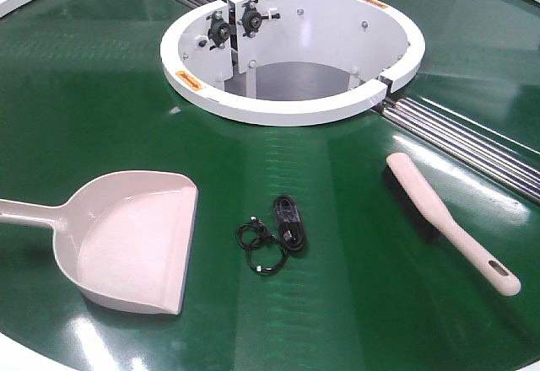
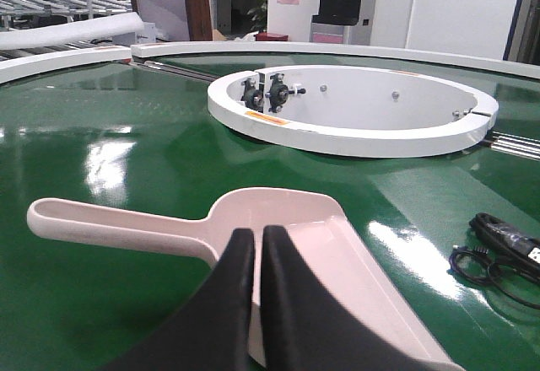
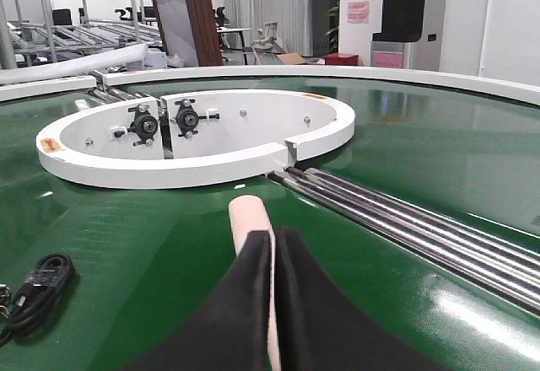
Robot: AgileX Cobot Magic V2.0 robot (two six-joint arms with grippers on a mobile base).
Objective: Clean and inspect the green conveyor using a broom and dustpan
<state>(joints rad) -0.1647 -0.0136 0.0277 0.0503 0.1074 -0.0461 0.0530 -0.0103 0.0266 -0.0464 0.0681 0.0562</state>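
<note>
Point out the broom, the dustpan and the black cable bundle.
broom (image 1: pixel 419 190), front view, brush head's back.
dustpan (image 1: pixel 126 244), front view, scoop's flat floor.
black cable bundle (image 1: pixel 289 223), front view, thick coil.

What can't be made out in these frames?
Broom: right wrist view, mostly hidden behind the right gripper.
Dustpan: left wrist view, scoop partly covered by the left gripper; front view, handle end cut by the left edge.
Hub labels: print too small in every view.
Black cable bundle: connector type too small, front view.

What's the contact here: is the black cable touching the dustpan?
Apart. The front view shows a strip of bare green conveyor between the dustpan's mouth edge and the black cable.
</note>
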